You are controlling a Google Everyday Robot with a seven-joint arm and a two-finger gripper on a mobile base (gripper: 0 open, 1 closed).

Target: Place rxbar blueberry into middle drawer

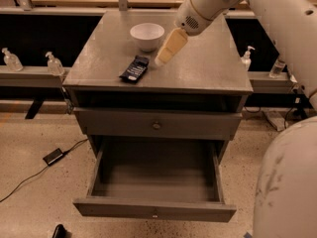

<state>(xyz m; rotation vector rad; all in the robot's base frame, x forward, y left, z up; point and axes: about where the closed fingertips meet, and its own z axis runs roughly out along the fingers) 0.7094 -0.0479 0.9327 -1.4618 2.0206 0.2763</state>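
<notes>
Lying on the cabinet top, the rxbar blueberry sits just beside the pincer, whose open-or-closed state is unclear.

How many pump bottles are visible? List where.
3: two bottles on the left ledge, one on the right ledge; the arm may hide more. The claw hovers over the cabinet top.

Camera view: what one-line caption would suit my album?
The gripper hovers beside the rxbar blueberry on the cabinet top, near a white bowl; the middle drawer stands open.
</notes>
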